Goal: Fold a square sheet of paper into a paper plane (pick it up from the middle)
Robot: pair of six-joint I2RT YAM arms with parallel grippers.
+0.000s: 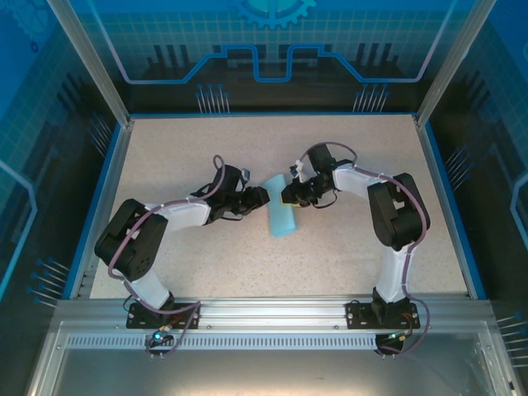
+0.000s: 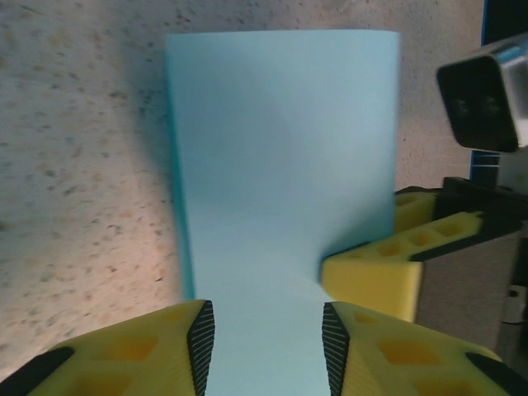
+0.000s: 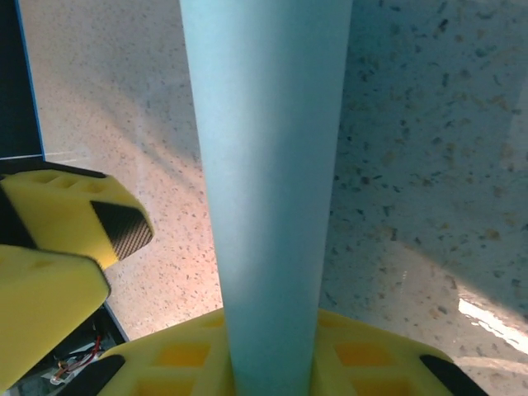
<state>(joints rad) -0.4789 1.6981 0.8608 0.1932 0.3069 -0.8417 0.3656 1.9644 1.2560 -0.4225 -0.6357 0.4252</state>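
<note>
**Sheet Curled Between Two Pincers**

From above, the sheet of paper (image 1: 280,216) was curled over the middle of the worktop (image 1: 247,148), between left pincer (image 1: 262,198) and right pincer (image 1: 290,195). Left wrist: pads (image 2: 202,338) flanked the paper, grip impossible to call. Right wrist: fingers (image 3: 371,363) were clamped on it.

Square sheet of paper (image 1: 282,221) bent into narrow strip; left pincer (image 1: 263,197), right pincer (image 1: 288,196) flanking its middle
</note>
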